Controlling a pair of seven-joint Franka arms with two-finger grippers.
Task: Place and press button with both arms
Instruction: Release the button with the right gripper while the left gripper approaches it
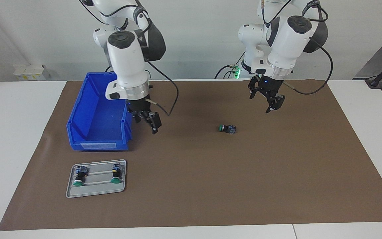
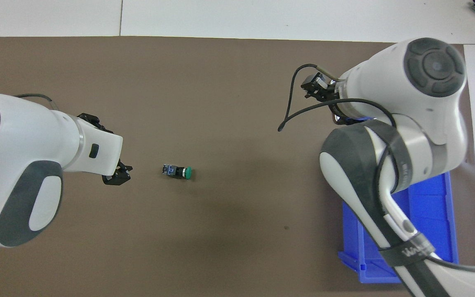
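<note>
Two spare buttons [image 1: 97, 175] rest in a tray [image 1: 95, 189]. At the left claw's [image 1: 266, 99] seven o'clock lies the button [image 1: 227, 128]: light, rigid, likely rollable, best pinched across its black body. Both claws, right claw [image 1: 148, 121] included, hang open, empty.

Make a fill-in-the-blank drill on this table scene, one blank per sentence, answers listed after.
1. The grey metal tray holds ___ green-capped buttons.
2. The loose button on the brown mat lies on its ___, not upright.
3. The bin beside the right gripper is coloured ___.
4. The left gripper holds ___.

Missing words: two; side; blue; nothing
</note>
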